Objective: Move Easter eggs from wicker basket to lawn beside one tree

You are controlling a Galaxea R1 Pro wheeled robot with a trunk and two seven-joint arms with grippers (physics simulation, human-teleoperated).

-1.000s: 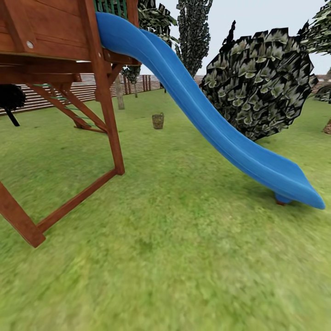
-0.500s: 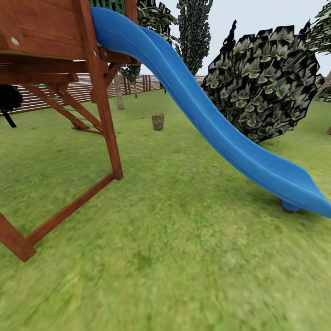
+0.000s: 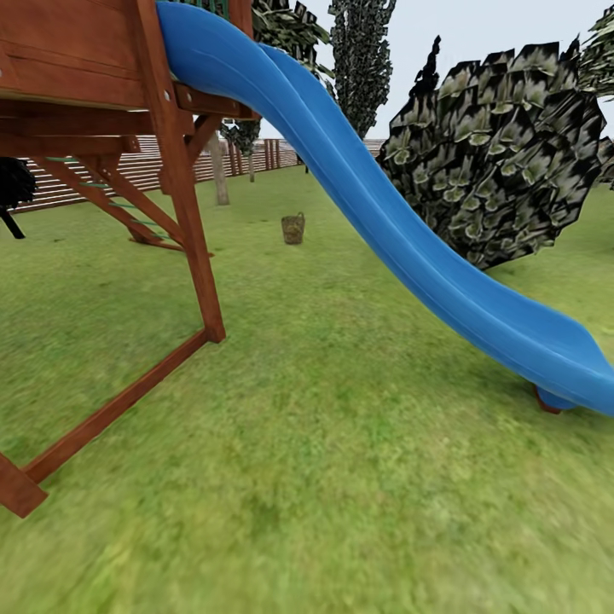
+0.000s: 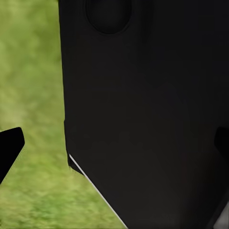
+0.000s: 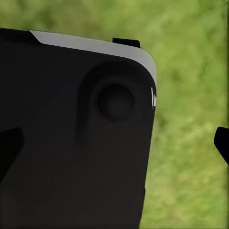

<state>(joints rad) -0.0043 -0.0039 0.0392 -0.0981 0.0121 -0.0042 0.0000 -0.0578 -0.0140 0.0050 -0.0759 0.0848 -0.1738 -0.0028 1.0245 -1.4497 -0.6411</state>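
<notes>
The basket (image 3: 292, 228) stands upright on the lawn (image 3: 324, 443), far ahead, in the open gap between the wooden playset (image 3: 102, 94) and the blue slide (image 3: 384, 222). The eggs are too small to tell at this range. Between the playset's front post (image 3: 189, 213) and the low end of the slide, the grass is wide and free. A slanted brace (image 3: 111, 409) runs low along the ground on the left edge of this way. A big dark bush (image 3: 503, 153) stands behind the slide, and a slat fence (image 3: 153, 166) closes the garden at the back, with a thin trunk (image 3: 220, 175) near it.

In the wrist views, a black robot body (image 4: 143, 114) covers much of the grass. Each hand shows dark tips at the picture edges, left (image 4: 9, 148) and right (image 5: 222, 143), set well apart with nothing between them.
</notes>
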